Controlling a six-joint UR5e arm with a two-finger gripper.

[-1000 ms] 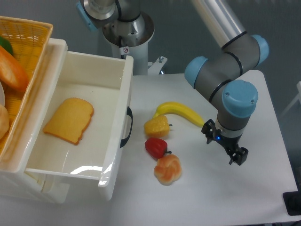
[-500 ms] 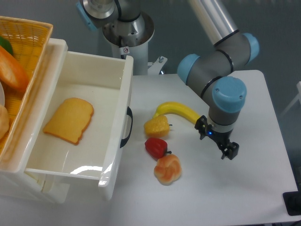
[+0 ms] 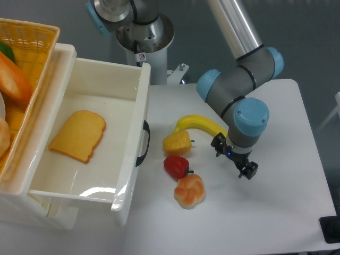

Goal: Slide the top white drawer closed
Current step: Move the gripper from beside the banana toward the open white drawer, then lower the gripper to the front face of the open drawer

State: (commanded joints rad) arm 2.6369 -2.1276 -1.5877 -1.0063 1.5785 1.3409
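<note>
The top white drawer (image 3: 132, 133) stands pulled far out from the cabinet at the left. Its curved black handle (image 3: 144, 143) faces the table. A slice of toast (image 3: 79, 135) lies inside it. My gripper (image 3: 232, 157) hangs over the table to the right of the drawer, well apart from the handle. Its two black fingertips (image 3: 248, 171) are spread with nothing between them. It sits just right of the banana's tip.
Between the drawer front and the gripper lie a banana (image 3: 199, 125), a yellow fruit piece (image 3: 177, 142), a red pepper (image 3: 176, 166) and a bread roll (image 3: 189, 191). A yellow wicker basket (image 3: 32, 40) with food sits on the cabinet top at the left.
The gripper has moved left and a little up across the table, toward the banana and the drawer. The drawer and the food have not moved.
</note>
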